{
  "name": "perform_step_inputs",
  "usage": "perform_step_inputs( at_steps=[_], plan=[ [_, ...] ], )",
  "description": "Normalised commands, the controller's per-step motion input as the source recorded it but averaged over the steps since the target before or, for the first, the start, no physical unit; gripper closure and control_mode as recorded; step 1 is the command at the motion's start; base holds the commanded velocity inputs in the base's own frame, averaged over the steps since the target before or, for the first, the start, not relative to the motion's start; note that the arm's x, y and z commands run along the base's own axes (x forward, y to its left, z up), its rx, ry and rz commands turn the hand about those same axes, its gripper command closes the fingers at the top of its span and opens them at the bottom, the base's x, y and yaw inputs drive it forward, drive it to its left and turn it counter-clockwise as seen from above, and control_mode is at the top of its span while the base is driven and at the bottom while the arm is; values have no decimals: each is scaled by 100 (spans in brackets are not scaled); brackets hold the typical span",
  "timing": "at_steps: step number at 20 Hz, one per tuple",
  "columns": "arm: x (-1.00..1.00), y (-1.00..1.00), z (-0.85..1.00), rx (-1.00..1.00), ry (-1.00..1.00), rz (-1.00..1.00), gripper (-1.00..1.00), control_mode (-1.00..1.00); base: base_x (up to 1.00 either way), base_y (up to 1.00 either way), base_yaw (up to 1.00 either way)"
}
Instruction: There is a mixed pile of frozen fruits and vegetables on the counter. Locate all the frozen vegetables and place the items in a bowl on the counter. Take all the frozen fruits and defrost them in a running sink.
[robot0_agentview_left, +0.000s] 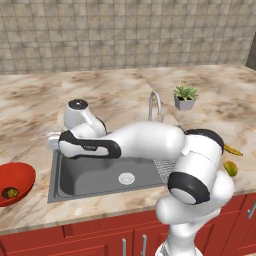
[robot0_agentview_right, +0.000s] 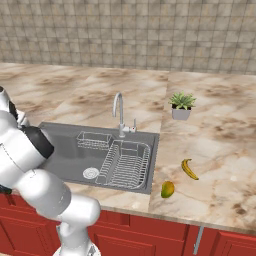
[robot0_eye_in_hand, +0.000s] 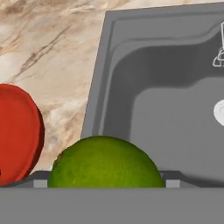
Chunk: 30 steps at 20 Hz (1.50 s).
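My gripper (robot0_agentview_left: 51, 141) reaches left over the left rim of the sink (robot0_agentview_left: 95, 175), shut on the round bright green vegetable (robot0_eye_in_hand: 105, 164), which shows between the fingertips in the hand view. The red bowl (robot0_agentview_left: 15, 181) stands on the counter (robot0_agentview_left: 30, 110) just left of the sink, below and left of the gripper, with the darker green spotted vegetable (robot0_agentview_left: 9, 192) lying in it. The bowl's rim (robot0_eye_in_hand: 19, 131) shows to the left of the held vegetable. The yellow banana (robot0_agentview_right: 189, 169) and the yellow-green oval fruit (robot0_agentview_right: 167, 189) lie on the counter right of the sink.
A curved chrome tap (robot0_agentview_right: 119, 112) stands behind the basin, and a wire dish rack (robot0_agentview_right: 125, 165) fills its right half. A small potted plant (robot0_agentview_right: 181, 106) sits at the back right. My arm reaches across over the sink.
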Motion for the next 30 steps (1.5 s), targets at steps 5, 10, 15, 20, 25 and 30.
perform_step_inputs(
  at_steps=[5,10,15,20,25,30],
  plan=[
    [0,60,0,3,-4,0,100,-100,0,0,0],
    [0,58,0,6,-4,0,100,-100,0,0,0],
    [-3,52,0,7,-4,0,100,-100,0,0,0],
    [0,53,0,3,0,0,100,-100,0,0,0],
    [0,61,-2,0,0,0,100,-100,0,0,0],
    [0,69,-5,0,0,0,100,-100,0,0,0]
  ],
)
